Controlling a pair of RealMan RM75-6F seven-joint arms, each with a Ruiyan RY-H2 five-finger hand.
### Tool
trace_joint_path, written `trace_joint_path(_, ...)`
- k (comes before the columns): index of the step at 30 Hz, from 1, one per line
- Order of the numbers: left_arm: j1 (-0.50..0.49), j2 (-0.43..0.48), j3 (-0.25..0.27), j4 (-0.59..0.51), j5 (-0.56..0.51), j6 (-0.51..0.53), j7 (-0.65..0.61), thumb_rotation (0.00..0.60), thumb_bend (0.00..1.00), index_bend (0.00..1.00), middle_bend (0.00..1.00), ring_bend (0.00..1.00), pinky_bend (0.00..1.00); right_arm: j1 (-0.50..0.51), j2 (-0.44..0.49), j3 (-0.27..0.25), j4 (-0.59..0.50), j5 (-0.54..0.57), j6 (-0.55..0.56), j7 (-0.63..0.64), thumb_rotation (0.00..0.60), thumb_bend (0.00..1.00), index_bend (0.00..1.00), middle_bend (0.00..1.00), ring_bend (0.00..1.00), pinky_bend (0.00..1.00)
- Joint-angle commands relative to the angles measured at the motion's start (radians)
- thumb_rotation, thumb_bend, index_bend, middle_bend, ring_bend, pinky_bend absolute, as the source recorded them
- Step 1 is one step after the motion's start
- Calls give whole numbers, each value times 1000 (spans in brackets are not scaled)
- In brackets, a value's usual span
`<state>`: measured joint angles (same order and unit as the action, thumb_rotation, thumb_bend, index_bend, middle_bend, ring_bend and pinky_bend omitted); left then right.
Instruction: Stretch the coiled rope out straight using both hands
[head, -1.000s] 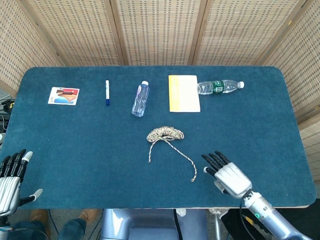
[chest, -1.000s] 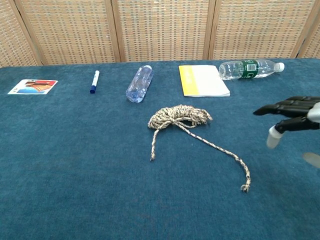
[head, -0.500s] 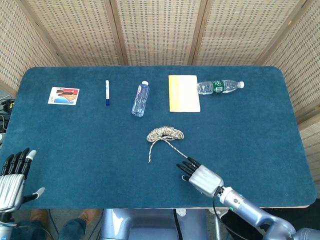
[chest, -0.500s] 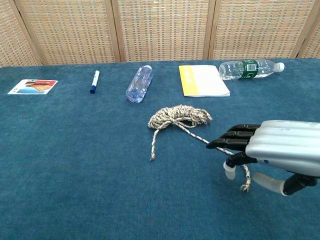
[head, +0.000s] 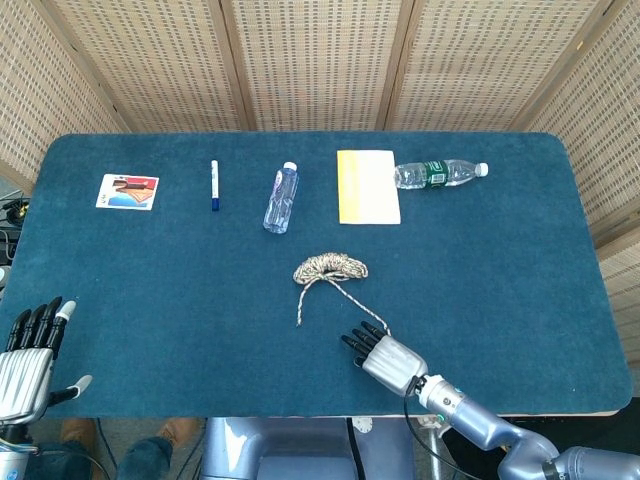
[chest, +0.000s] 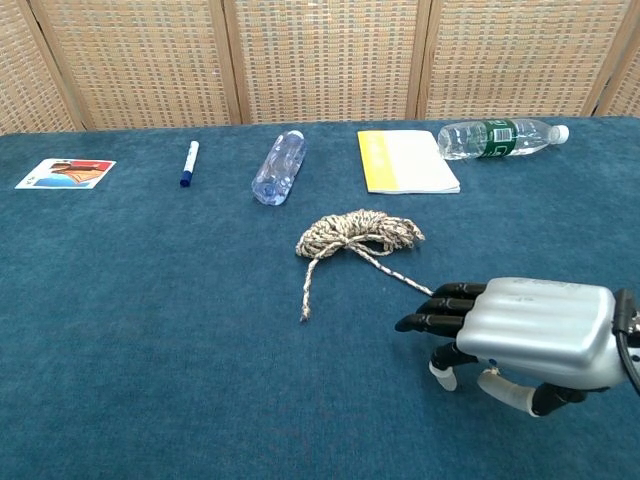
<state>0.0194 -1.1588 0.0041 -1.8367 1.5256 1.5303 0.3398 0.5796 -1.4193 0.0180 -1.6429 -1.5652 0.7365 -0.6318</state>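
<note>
The speckled rope (head: 331, 267) lies coiled mid-table, seen in the chest view as a bundle (chest: 360, 233) with two tails running toward me. The short tail (chest: 305, 300) ends free on the cloth. The long tail (chest: 400, 273) runs right and disappears under my right hand (head: 382, 355), which lies low over it (chest: 515, 335), fingers stretched toward the left and thumb below. The tail's end is hidden, and no grip on it shows. My left hand (head: 30, 355) hovers at the near left edge with fingers spread, holding nothing, far from the rope.
Along the far side lie a picture card (head: 127, 191), a blue pen (head: 214, 185), a clear bottle (head: 281, 197), a yellow notebook (head: 367, 186) and a green-labelled bottle (head: 438, 173). The blue table (head: 520, 260) is backed by wicker screens.
My right hand has moved left and toward the near edge, lowering over the long tail's end, which now lies hidden beneath it. The left hand has barely shifted.
</note>
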Motion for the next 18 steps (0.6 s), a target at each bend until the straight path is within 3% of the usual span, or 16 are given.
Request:
trace_joint_path(1, 0, 0, 0, 0, 0, 0, 0, 600, 0, 0, 0, 0, 0, -3, -6, -9, 10, 14, 11, -16, 600, 654, 370, 0, 0, 0)
trace_joint_path(18, -3, -5, 7, 1, -1, -1, 7, 600, 0, 0, 0, 0, 0, -21, 53, -35, 42, 46, 103, 47, 600, 657, 394, 0, 0, 0)
